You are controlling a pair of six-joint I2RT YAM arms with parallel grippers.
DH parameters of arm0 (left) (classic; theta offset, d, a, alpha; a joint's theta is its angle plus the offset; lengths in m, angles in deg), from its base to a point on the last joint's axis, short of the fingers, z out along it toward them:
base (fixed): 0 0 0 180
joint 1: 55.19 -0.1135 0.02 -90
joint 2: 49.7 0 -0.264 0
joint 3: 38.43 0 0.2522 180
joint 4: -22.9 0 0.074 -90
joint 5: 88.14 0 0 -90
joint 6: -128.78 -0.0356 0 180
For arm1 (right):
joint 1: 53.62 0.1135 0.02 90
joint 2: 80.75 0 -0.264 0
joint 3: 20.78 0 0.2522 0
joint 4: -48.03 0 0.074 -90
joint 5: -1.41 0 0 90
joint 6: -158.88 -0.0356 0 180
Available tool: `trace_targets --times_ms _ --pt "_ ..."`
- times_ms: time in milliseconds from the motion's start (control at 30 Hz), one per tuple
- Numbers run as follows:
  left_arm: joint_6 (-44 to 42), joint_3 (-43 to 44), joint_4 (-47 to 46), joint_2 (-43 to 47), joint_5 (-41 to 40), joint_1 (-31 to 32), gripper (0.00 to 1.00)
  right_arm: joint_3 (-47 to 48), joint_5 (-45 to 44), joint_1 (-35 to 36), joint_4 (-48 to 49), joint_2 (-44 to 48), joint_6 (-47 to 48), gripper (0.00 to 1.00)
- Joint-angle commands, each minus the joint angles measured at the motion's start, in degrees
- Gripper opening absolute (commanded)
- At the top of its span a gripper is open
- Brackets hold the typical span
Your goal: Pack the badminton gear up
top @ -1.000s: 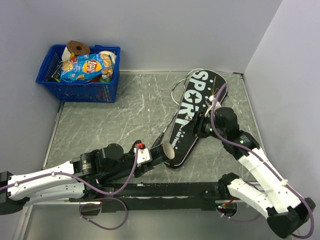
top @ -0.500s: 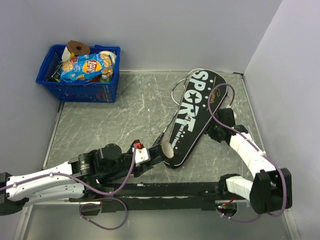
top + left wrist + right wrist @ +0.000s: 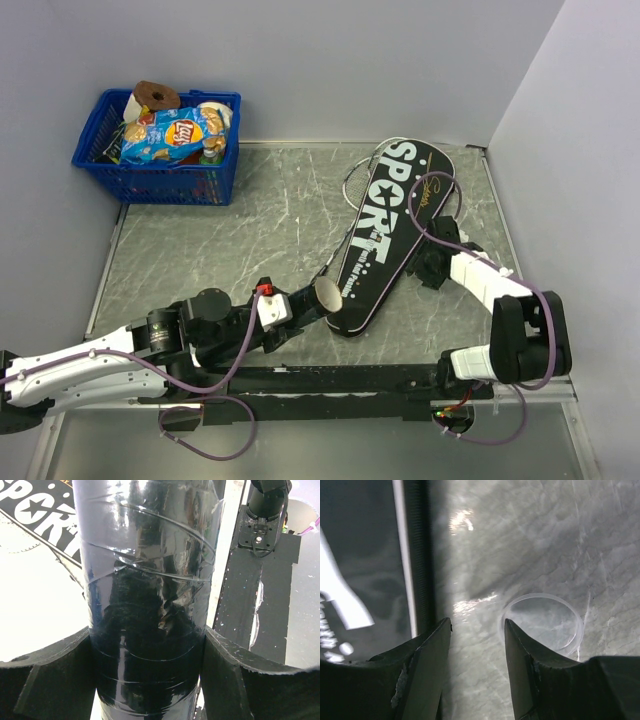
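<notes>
My left gripper (image 3: 296,307) is shut on the long dark tube (image 3: 318,298), whose open end points at the bag's narrow end. In the left wrist view the glossy tube (image 3: 150,595) fills the space between both fingers (image 3: 50,675). The black bag lettered SPORT (image 3: 385,235) lies slanted at the right of the table. White racket heads (image 3: 362,172) stick out from under its far left edge. My right gripper (image 3: 432,266) hovers low at the bag's right edge. Its jaws (image 3: 477,625) stand open over bare table, with the bag (image 3: 360,555) to the left.
A clear round lid (image 3: 542,625) lies flat on the table just right of my right fingers. A blue basket (image 3: 170,182) with a crisp packet (image 3: 165,135) stands at the far left corner. Walls close in the back and right.
My right arm has folded back, bringing its gripper off the bag's top down to the bag's right edge, with the jaws a little narrower. The left arm and tube have shifted slightly left.
</notes>
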Motion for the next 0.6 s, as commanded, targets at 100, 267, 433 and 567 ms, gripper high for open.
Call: trace_targets --times_ms 100,267,433,567 --pt "0.97 2.70 -2.13 1.07 -0.30 0.17 0.01 0.11 -2.62 -0.42 1.28 -3.16 -0.88 0.52" --pt "0.88 2.70 -1.95 0.81 -0.22 0.17 0.01 -0.15 -2.54 -0.50 2.15 -4.56 -0.61 0.45" --pt "0.97 2.70 -1.87 0.72 -0.22 0.17 0.01 -0.50 -2.01 -0.50 2.86 -5.79 -0.09 0.33" --pt "0.79 2.70 -1.78 0.63 -0.22 0.17 0.01 -0.94 -1.92 -0.50 3.21 -6.15 0.18 0.27"
